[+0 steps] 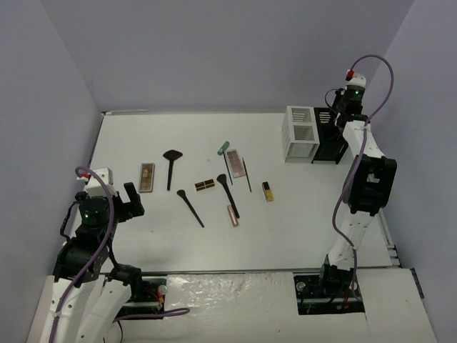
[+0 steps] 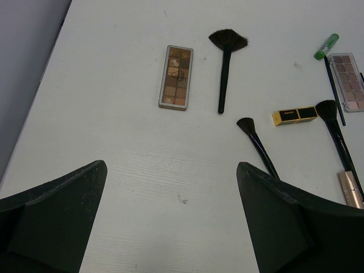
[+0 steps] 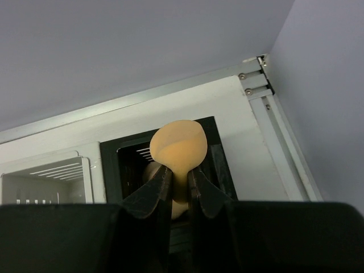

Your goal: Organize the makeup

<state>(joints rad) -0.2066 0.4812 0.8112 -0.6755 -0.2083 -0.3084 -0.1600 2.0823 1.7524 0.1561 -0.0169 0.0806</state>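
My right gripper (image 3: pixel 179 170) is shut on a beige egg-shaped sponge (image 3: pixel 178 145) and holds it over the open top of the black organizer box (image 3: pixel 219 153). A second pale sponge (image 3: pixel 149 172) lies inside that box. In the top view this gripper (image 1: pixel 334 114) is at the back right. My left gripper (image 2: pixel 170 227) is open and empty above the table near left (image 1: pixel 132 200). On the table lie a brown palette (image 2: pixel 176 77), a fan brush (image 2: pixel 226 62), a small brush (image 2: pixel 259 142), a black-gold case (image 2: pixel 294 115), another brush (image 2: pixel 335 131), a pink tube (image 1: pixel 233 215), a gold bottle (image 1: pixel 267 191) and a second palette (image 1: pixel 233 161).
A white slatted organizer box (image 1: pixel 300 133) stands left of the black one (image 1: pixel 330 139) at the back right. A small green tube (image 1: pixel 223 148) and a thin black stick (image 1: pixel 246 175) lie near the second palette. Grey walls close in the table on three sides.
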